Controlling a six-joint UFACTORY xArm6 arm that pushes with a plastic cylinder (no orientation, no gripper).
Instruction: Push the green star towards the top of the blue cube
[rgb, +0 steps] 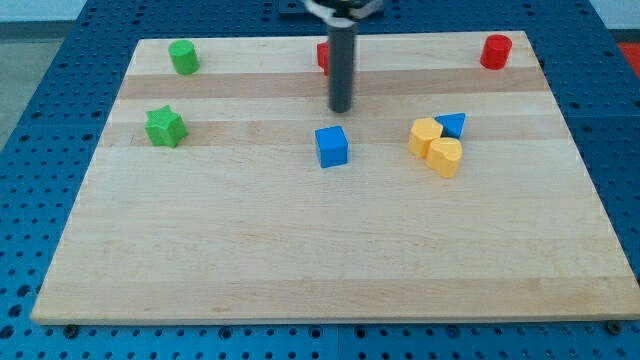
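The green star (165, 127) lies on the wooden board (300, 250) near the view's left edge. The blue cube (332, 146) sits near the board's middle. My tip (341, 109) is the lower end of the dark rod, just above the blue cube in the view and far to the right of the green star. It touches neither block.
A green block (184, 57) sits at the top left. A red block (323, 56) is partly hidden behind the rod. A red cylinder (495, 51) is at the top right. Two yellow blocks (436, 146) and a blue triangle (452, 125) cluster right of the cube.
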